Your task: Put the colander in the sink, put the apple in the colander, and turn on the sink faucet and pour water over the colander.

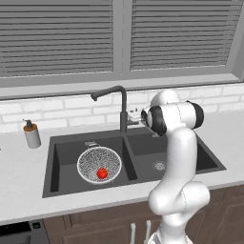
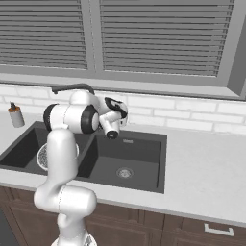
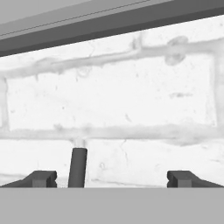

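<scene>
While apple (image 1: 101, 173) is sitting inside colander (image 1: 98, 163) in left basin of sink (image 1: 57, 143), gripper (image 3: 112, 178) is hovering near sink faucet (image 1: 123, 106), fingers spread wide, gripping nothing, facing white brick wall (image 3: 113, 105), dark lever (image 3: 78, 167) standing between fingertips.

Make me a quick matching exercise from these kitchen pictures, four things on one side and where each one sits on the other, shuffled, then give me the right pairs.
Things
1. apple
2. colander
3. soap dispenser
4. gripper

Places
A. on the counter left of the sink
B. in the sink's left basin
C. open, facing the tiled wall with the faucet lever between its fingertips
D. inside the mesh bowl

Pairs: 1-D, 2-B, 3-A, 4-C
</scene>
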